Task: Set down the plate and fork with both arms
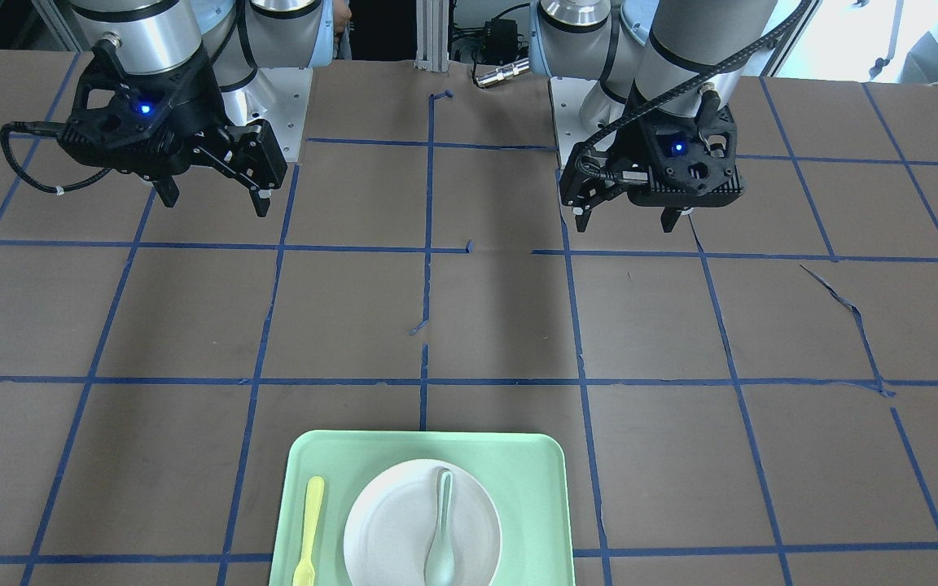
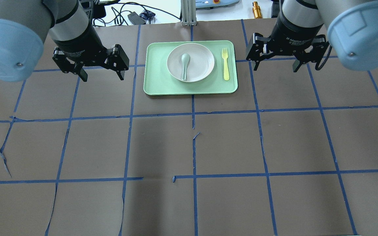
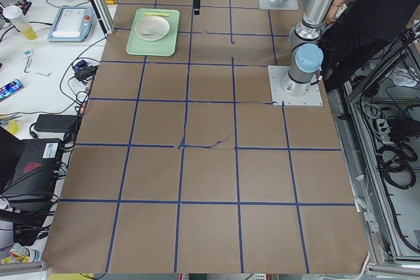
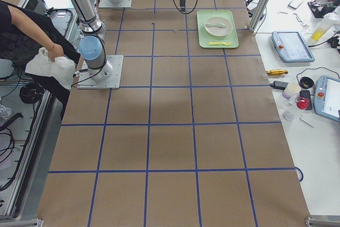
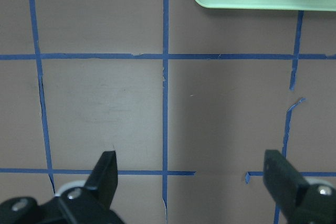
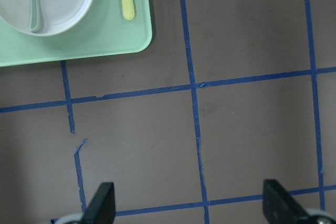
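The plate [image 2: 202,64] is seen lying flat in the middle of a light-green rectangular tray [image 2: 156,83], which is set on the brown table [image 2: 189,147] towards its far edge from the robot. A grey-green spoon [image 2: 184,65] is laid inside the plate, its bowl pointed away from the robot and its handle reaching to the plate's near rim.

The fork [image 2: 225,64] is laid on the tray just beside the plate, on the robot's right, parallel to the spoon with its tines pointed away from the robot. A narrow strip of tray is seen between fork and plate. The table is covered in brown paper and marked into squares by blue tape lines [image 2: 228,111], torn in places.

The left gripper [image 2: 103,77] is held above the table off the tray's left side, and the right gripper [image 2: 275,68] off its right side, the side on which the fork lies. Both are spread wide and nothing is held in either. Bare table is seen between the fingers in both wrist views. In the left wrist view only a corner of the tray and a sliver of the plate's rim are caught at the upper right. In the right wrist view the tray, plate, spoon and fork handle are seen at the upper left. Both grippers are thus placed well apart from the plate and the fork, on the robot's side of the tray.
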Controlling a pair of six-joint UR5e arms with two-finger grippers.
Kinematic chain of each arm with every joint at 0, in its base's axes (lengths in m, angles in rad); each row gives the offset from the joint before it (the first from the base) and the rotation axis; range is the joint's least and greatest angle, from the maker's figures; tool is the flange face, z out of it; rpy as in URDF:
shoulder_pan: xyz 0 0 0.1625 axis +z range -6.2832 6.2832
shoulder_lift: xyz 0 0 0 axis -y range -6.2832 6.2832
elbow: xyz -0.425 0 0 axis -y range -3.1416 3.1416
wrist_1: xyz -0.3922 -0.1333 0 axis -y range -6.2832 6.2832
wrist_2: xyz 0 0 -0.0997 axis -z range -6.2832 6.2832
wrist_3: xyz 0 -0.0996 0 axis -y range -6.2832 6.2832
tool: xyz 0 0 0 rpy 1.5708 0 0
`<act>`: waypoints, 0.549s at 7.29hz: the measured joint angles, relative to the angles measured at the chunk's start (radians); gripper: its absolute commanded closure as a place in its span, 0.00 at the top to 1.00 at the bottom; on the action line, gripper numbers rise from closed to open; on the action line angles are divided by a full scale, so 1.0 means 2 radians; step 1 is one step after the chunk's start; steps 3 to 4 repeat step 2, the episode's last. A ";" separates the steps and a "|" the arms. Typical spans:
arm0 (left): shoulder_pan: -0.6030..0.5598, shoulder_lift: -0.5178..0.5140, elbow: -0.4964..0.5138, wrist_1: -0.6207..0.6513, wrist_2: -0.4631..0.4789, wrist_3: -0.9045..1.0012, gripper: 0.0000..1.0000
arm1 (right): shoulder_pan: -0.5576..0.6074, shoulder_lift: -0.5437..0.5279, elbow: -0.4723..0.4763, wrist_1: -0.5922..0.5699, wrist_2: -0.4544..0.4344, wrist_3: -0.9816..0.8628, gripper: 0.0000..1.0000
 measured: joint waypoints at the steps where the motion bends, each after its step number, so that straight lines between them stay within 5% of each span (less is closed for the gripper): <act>1: 0.000 -0.001 0.001 0.004 0.000 0.000 1.00 | 0.000 0.000 0.000 0.000 0.000 0.000 1.00; 4: 0.000 -0.001 0.000 0.012 0.001 0.000 1.00 | 0.000 0.000 0.001 0.000 0.000 0.000 1.00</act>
